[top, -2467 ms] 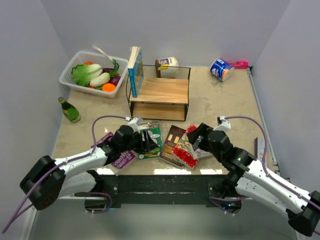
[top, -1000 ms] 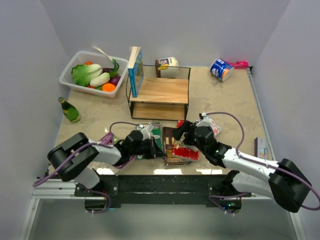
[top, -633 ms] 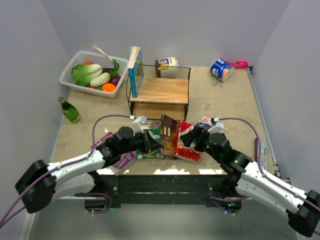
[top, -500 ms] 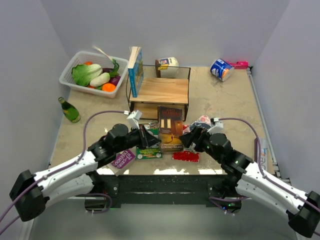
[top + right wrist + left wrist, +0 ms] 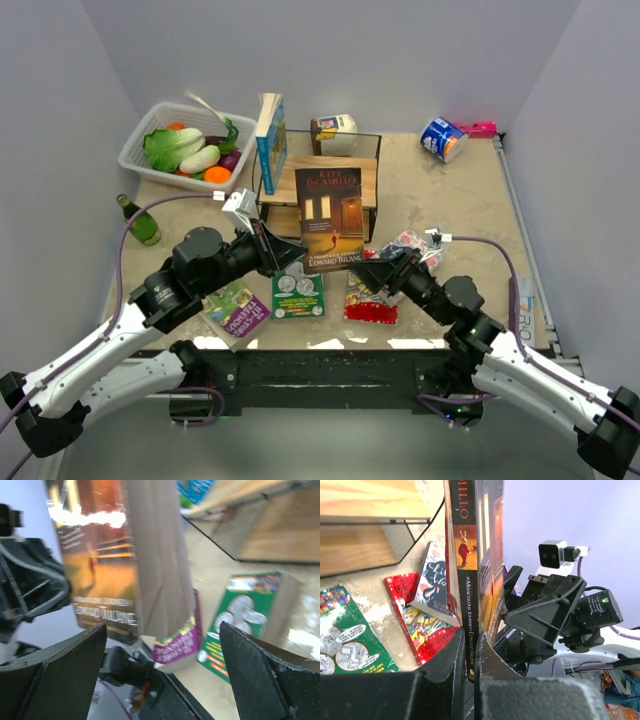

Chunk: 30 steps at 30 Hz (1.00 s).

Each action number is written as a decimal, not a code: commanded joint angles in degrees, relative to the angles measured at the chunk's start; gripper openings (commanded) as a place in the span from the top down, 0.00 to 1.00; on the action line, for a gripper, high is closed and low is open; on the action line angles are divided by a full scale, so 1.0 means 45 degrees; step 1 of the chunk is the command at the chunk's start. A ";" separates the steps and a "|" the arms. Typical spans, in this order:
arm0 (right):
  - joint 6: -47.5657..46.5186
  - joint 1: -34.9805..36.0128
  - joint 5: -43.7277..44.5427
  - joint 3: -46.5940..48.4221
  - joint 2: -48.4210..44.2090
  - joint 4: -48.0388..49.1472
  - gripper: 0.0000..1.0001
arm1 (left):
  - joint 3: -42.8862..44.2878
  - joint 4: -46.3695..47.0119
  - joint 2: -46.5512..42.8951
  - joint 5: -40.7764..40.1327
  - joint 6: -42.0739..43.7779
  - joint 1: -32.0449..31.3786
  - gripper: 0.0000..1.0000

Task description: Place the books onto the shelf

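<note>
- Top view: your left tool (image 5: 278,250) holds the brown book (image 5: 328,218) upright before the shelf (image 5: 335,185); your right tool (image 5: 385,272) gapes just beside it.
- Left wrist: fingers (image 5: 445,662) pinch the spine's foot.
- Right wrist: blurred page edges, perhaps between the wide fingers (image 5: 65,665).

Beige table (image 5: 455,215): books (image 5: 297,296), shelf (image 5: 283,182), basket (image 5: 137,150)

Bright, even overhead light. Glare streaks the near edge of my beige mottled surface (image 5: 450,200). My right wrist view blurs the brown-covered paperback book (image 5: 107,575).
</note>
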 commanded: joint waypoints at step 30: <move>-0.5320 -0.0031 0.8694 0.9259 0.5480 -0.4876 0.04 | -0.0558 1.1054 0.3374 -0.7700 0.9089 0.0025 1.00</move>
